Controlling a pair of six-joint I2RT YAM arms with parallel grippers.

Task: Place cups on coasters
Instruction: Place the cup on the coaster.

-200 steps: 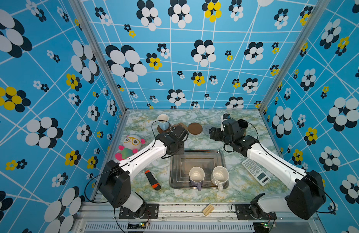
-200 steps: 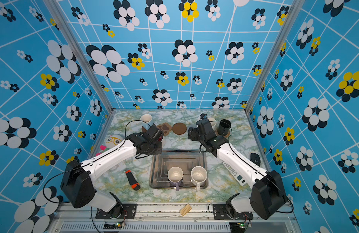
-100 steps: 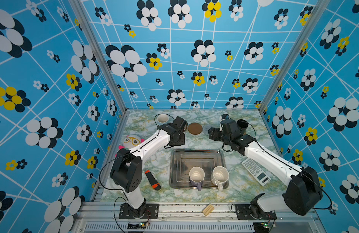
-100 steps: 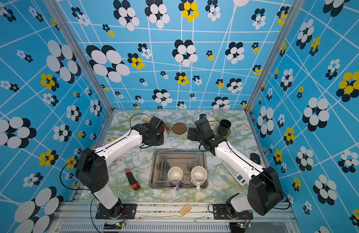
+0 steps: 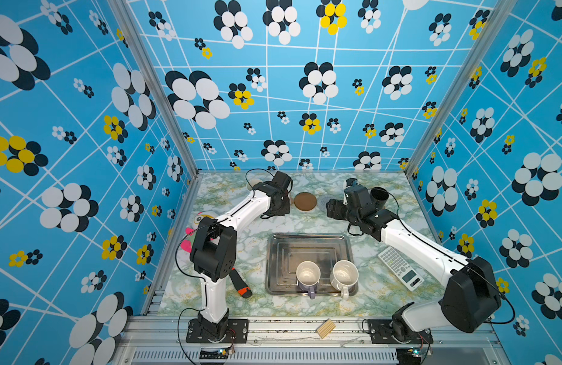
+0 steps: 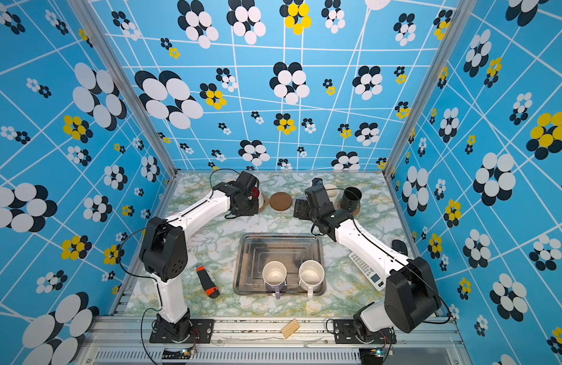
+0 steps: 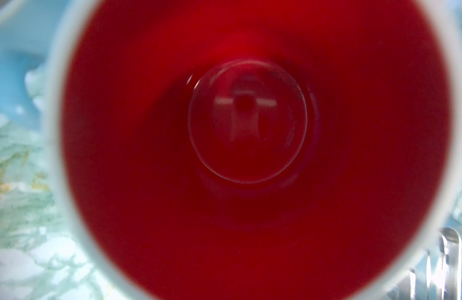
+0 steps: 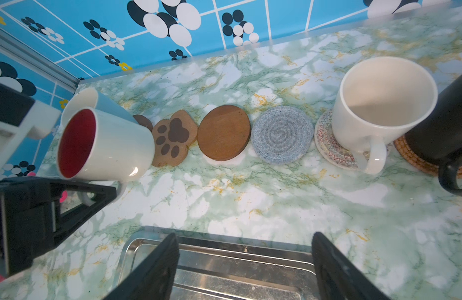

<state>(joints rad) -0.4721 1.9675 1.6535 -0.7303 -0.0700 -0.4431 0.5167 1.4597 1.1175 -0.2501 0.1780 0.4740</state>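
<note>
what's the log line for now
left gripper: shut on red-lined mug, tilted near paw coaster | right gripper: open | tray: two mugs

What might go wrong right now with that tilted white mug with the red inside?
1. The red-lined mug hangs tilted in the left gripper, apparently by its handle; it may slip or swing.
2. Its base is by the edge of the paw coaster, so it might land half off.
3. The light blue mug stands right beside it and may get bumped.
</note>
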